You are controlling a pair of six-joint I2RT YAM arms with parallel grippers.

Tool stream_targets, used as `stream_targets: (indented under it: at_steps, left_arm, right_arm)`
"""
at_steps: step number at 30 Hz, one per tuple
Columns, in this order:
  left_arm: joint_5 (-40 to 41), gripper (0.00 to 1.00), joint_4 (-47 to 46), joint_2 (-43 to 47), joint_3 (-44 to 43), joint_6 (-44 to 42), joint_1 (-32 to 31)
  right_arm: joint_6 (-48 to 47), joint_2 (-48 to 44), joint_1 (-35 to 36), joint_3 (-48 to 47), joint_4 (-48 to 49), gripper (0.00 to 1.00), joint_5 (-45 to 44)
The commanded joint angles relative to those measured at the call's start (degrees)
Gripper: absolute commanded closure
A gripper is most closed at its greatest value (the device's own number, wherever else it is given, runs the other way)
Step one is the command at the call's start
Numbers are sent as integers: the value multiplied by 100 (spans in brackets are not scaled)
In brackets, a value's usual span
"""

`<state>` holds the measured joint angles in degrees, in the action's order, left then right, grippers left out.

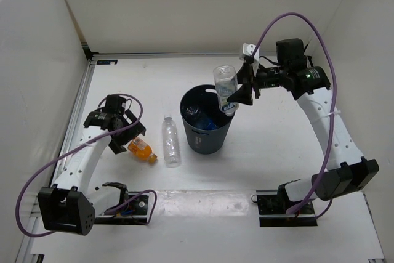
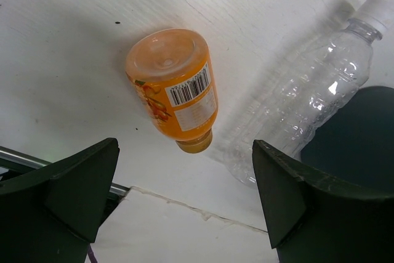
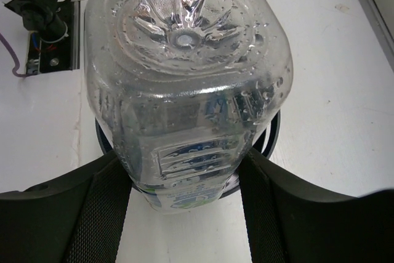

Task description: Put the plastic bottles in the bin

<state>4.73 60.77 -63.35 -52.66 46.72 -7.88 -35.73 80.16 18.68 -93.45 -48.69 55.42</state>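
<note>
Two bottles lie on the white table [image 1: 258,152] on the left side: a stubby orange bottle [image 1: 141,149] and, just beside it, a long clear bottle [image 1: 171,141] with a white cap. The clear one lies between the orange one and the bin [image 1: 206,140], near the bin's wall. The left gripper [image 2: 184,158] hangs low over the orange bottle with its jaws wide open and holds nothing. From the wrist, the orange bottle lies on its side between the two dark fingers [image 2: 74,183], apart from both. The right gripper [image 1: 239,95] is up at the bin's far right rim. Its jaws are squeezed onto a clear bottle with a green and white label [image 3: 184,90] — it is tilted, flat bottom up, with its other end pointing down over the bin's open mouth. Down inside the bin lies one more bottle with a blue label [image 1: 200,118].
</note>
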Motion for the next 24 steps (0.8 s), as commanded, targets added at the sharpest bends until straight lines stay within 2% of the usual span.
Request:
stream_targets:
  at_steps: [1,3,5,6,8,11,13,15,17,21,24]
  left_arm:
    - [-113,0,-153,-28,-86,-58,-21]
    - [-130,0,-223,-46,-86,-31,-21]
    - [-139,0,-259,-89,-95,12,-21]
    - [-148,0,-276,-116,-104,21,-21]
    - [-192,0,-277,-168,-147,21,-29]
    - [-192,0,-294,-256,-218,-40,-12]
    - [-218,0,-338,-318,-270,-101,-21]
    - [-262,0,-478,-458,-306,-171,-29]
    - [-315,0,-566,-624,-332,-207,-21]
    - [-595,0,-681,-1187,-560,-356,-21]
    - [-727,0,-672,-1513,-684,-374,-38]
  right_arm:
    - [145,-194,-31,11,404,37,39]
    - [83,-202,-31,-15,395,30,223]
    - [-135,-229,82,-24,386,27,277]
    - [-154,-212,144,28,395,22,76]
    - [-329,-203,268,81,413,20,-92]
    - [-296,-211,496,178,623,12,-479]
    - [29,-203,505,204,1131,10,-715]
    - [940,-238,340,187,1938,10,-892]
    - [1547,-220,225,38,2352,10,-1103]
    - [2323,-150,-372,-279,2592,10,-1331]
    - [2518,-220,-628,-297,2785,10,-1341]
